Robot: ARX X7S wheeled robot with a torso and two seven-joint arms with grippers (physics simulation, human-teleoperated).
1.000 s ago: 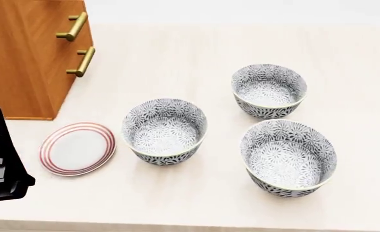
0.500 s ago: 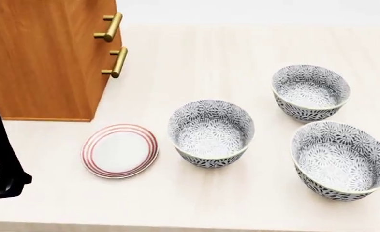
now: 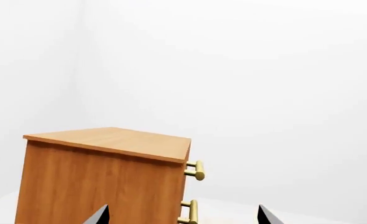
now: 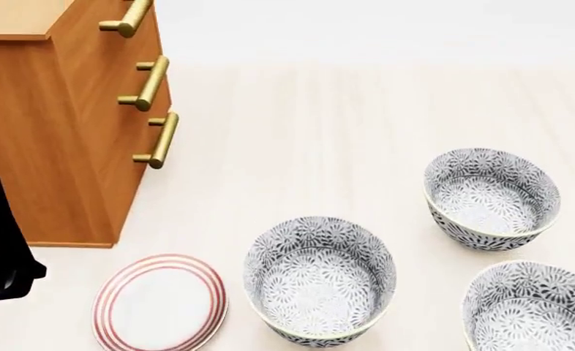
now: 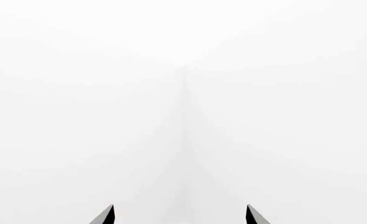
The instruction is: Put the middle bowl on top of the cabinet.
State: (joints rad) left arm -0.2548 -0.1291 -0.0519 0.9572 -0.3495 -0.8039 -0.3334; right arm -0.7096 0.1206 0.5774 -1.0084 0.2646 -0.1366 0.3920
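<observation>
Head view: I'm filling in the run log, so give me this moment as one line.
phase: approach | deep grey-blue patterned ceramic middle bowl: on table, untouched | orange-brown wooden cabinet: top bare where visible | left gripper: open | right gripper: open

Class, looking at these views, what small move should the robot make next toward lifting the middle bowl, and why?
Probably lower the left gripper toward the middle bowl. It sits untouched beside the plate, and both grippers are open, empty and facing away from the bowls, the left toward the cabinet.
</observation>
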